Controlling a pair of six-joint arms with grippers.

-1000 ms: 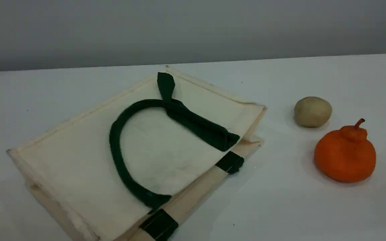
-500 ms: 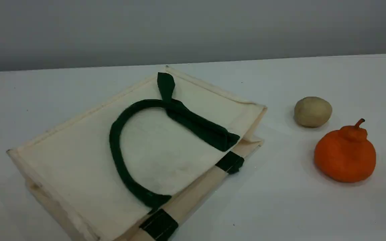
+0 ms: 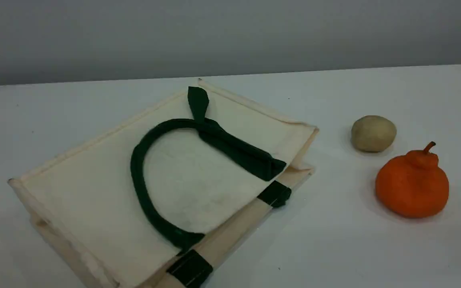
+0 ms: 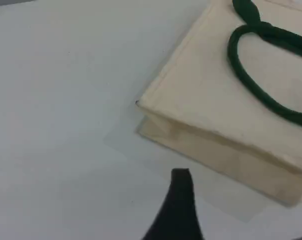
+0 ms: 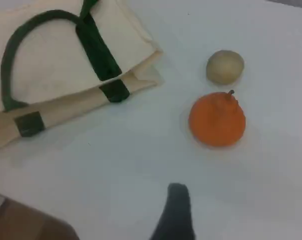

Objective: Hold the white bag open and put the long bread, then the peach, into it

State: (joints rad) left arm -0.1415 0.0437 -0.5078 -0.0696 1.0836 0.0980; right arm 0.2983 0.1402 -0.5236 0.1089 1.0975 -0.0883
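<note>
The white bag (image 3: 94, 192) lies flat on the table at the left and middle, its mouth toward the right. One dark green handle (image 3: 138, 176) loops across its upper face. The left wrist view shows the bag's (image 4: 206, 95) folded side edge, with my left gripper's dark fingertip (image 4: 182, 180) hovering just short of it over bare table. My right gripper's fingertip (image 5: 177, 197) hangs over bare table below the bag's mouth (image 5: 135, 75) and the fruit. Nothing sits at either fingertip, and both grippers are open. The end of the long bread shows at the lower left of the right wrist view; the peach is out of view.
A beige potato-like lump (image 3: 373, 133) and a larger orange stemmed fruit (image 3: 412, 186) sit right of the bag; both also show in the right wrist view, lump (image 5: 225, 66) above fruit (image 5: 217, 120). The brown patch (image 5: 20, 222) there is the long bread.
</note>
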